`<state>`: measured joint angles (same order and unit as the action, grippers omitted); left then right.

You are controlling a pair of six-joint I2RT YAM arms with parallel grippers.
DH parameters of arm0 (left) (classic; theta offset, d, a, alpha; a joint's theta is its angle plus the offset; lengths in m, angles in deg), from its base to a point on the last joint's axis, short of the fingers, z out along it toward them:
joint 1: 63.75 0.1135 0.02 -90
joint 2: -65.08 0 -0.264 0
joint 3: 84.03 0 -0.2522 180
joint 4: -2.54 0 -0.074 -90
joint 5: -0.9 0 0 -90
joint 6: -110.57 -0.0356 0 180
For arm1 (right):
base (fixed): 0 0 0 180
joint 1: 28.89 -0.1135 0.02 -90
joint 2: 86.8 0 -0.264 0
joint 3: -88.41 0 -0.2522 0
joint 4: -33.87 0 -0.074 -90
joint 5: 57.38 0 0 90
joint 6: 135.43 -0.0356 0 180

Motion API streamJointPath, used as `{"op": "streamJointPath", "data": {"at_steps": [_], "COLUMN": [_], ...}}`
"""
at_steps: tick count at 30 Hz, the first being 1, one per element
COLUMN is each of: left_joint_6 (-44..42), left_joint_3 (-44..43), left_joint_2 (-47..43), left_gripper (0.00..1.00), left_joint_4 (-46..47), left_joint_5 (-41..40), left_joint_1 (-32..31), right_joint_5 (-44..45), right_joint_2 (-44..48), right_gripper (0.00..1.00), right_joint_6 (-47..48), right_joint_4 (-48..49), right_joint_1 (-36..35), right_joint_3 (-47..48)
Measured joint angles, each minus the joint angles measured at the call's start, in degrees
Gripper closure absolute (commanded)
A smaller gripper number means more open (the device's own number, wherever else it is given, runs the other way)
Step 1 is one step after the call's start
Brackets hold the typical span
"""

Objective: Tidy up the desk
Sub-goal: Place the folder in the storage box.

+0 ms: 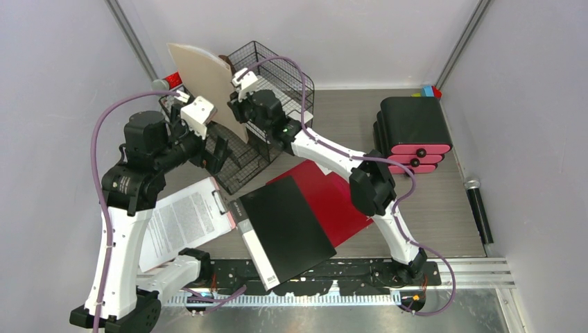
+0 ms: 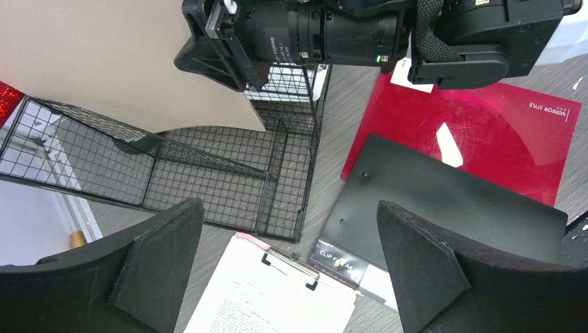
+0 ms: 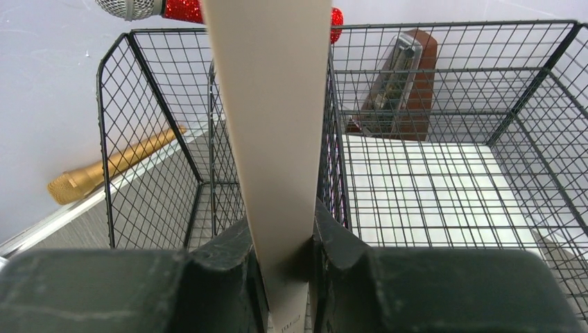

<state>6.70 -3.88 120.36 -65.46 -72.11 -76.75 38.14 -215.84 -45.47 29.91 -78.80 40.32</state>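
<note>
Grey wood-grain, the desk spreads between pale walls beneath both arms. At its back left stands a black wire-mesh rack. A tan folder stands on edge over the rack, pinched firmly by the right gripper. The left gripper hangs beside the rack, jaws wide, holding nothing.

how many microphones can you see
3: a red glitter microphone behind the wire rack, a gold microphone left of the rack, a black microphone along the right wall. More may be hidden.
</note>
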Motion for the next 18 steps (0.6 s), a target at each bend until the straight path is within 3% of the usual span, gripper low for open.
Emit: {"op": "streamJointPath", "data": {"at_steps": [9,18], "left_joint_6": [-0.02,-0.04], "left_joint_3": [0.37,0.57], "left_joint_2": [0.0,-0.13], "left_gripper": [0.0,0.0], "left_joint_4": [0.02,0.0], "left_joint_5": [0.24,0.66], "left_joint_1": [0.0,0.0], "right_joint_5": [2.6,4.5], "right_joint_2": [0.0,0.0], "right_gripper": [1.0,1.0], "right_joint_6": [2.56,1.51], "right_joint_4": [5.29,2.56], "right_joint_1": [-0.87,-2.12], "right_joint_3": [-2.73,-2.51]}}
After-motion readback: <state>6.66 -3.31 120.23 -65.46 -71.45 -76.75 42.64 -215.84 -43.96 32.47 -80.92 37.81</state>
